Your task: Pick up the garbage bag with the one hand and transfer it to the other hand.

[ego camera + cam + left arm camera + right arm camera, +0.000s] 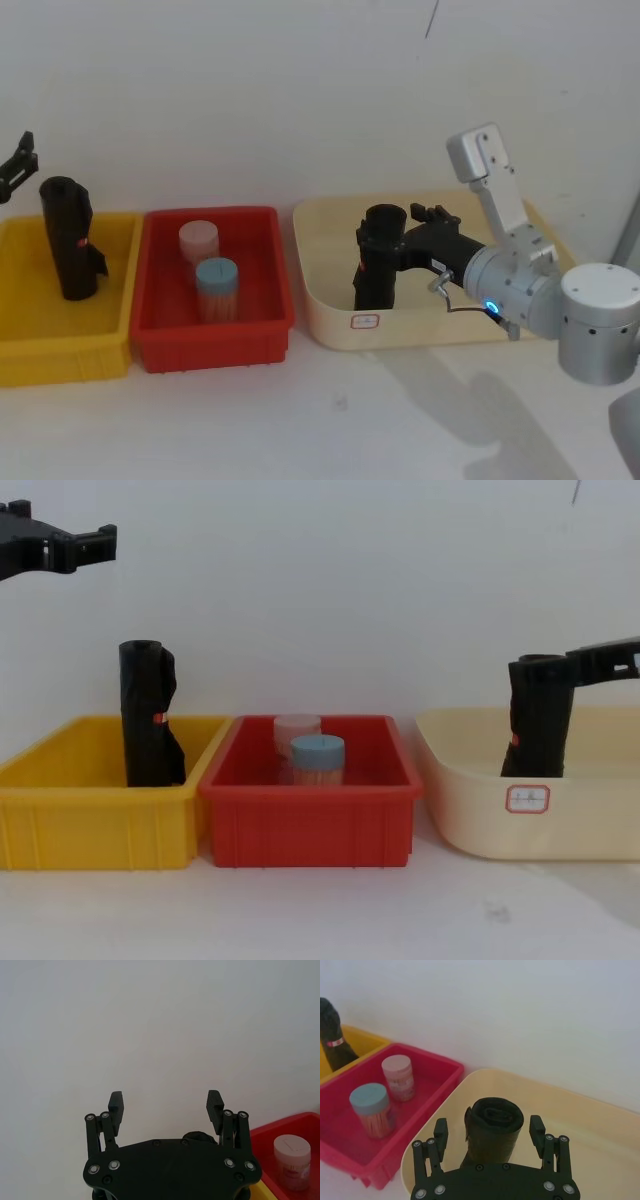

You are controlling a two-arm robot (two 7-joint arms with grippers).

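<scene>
Jaws of the right gripper (489, 1122) stand spread, one black finger (440, 1135) on each side of the garbage bag (378, 268) with a narrow gap showing between each pad and the plastic, so the roll is straddled, not clamped. That gripper reaches in from the robot's right on a silver-grey arm with a blue glowing ring (490, 306), level with the upper part of the bag. The garbage bag stands upright in the cream tub (440, 325), towards its left end, its rolled top rising above the rim and a tiny red mark on its side in the chest view. Left of the tub sits the red bin (215, 340), holding a blue-lidded jar (216, 285) with a pink-lidded jar (198, 240) just behind it. Further left is the yellow bin (60, 355), where a slimmer black roll (68, 240) with a loose flap stands upright. High above that bin, close to the white wall (300, 100), hangs the left gripper (165, 1099) — its jaws wide apart and holding nothing.
</scene>
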